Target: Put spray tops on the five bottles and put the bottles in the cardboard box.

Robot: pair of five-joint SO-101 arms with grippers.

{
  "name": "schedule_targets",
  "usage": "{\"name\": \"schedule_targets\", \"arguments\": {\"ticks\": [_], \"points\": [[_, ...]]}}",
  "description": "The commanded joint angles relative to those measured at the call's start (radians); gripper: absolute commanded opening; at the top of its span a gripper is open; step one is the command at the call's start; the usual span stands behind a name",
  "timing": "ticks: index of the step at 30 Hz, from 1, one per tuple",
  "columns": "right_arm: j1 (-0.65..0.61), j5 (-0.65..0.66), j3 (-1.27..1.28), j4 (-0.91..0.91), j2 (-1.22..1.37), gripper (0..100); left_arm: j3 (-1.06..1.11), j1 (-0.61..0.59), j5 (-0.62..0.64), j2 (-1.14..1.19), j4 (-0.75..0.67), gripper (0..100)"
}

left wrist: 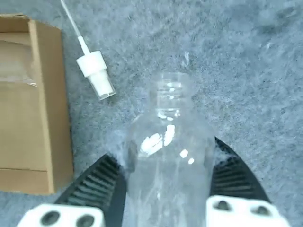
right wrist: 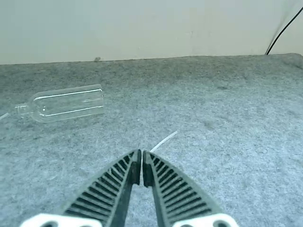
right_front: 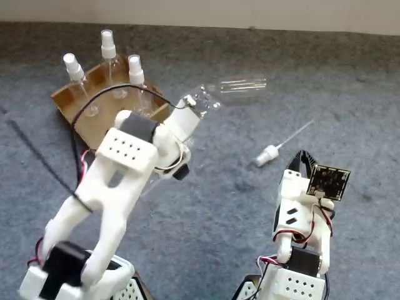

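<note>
My left gripper (left wrist: 166, 158) is shut on a clear open-necked bottle (left wrist: 168, 127), held tilted just right of the cardboard box (right_front: 94, 115). In the high view this gripper (right_front: 187, 115) sits by the box's right corner. Three bottles with spray tops (right_front: 107, 47) stand in the box. A second clear bottle (right_front: 242, 86) lies on its side farther back, also seen as the lying bottle (right wrist: 66, 103). A loose spray top (right_front: 269, 154) with a long tube lies ahead of my right gripper (right_front: 304, 160), which is shut and holds nothing (right wrist: 142, 163). Another spray top (left wrist: 96, 74) lies beside the box wall (left wrist: 47, 109).
Grey carpet covers the table. The thin white tube (right wrist: 163, 141) of a spray top shows just beyond my right fingertips. A black cable (right_front: 37, 156) runs across the carpet at the left. Open carpet lies between the two arms and to the right.
</note>
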Motion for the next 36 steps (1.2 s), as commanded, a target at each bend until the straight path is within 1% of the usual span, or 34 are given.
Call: {"name": "schedule_targets", "arguments": {"ticks": [1,6,11,19,23,27,29,33,34,36], "points": [[-0.022,0.014,0.110,-0.019,-0.007,1.2,-0.045,0.013,-0.008,-0.208,0.066,9],[-0.059,0.014,0.110,-0.019,-0.002,1.2,-0.033,0.013,-0.006,-0.371,0.107,9],[-0.058,0.014,0.110,-0.019,-0.001,1.2,0.116,0.013,-0.009,-0.539,0.086,9],[-0.058,0.014,0.110,-0.019,-0.001,1.2,0.452,0.013,-0.006,-0.817,-0.178,9],[-0.058,0.014,0.110,-0.019,-0.001,1.5,0.549,-0.022,-0.005,-0.915,-0.298,9],[-0.059,0.014,0.110,0.007,-0.007,1.6,0.633,-0.058,-0.002,-0.943,-0.394,9],[-0.059,0.014,0.110,0.013,-0.010,1.6,0.677,-0.058,0.048,-0.944,-0.450,9],[-0.059,0.014,0.110,0.015,-0.010,1.7,0.756,-0.059,0.279,-0.946,-0.557,9],[-0.059,0.014,0.110,0.015,-0.010,1.7,0.766,-0.059,0.315,-0.946,-0.572,9],[-0.059,0.014,0.110,0.016,-0.010,1.7,0.785,-0.059,0.336,-0.946,-0.580,9]]}}
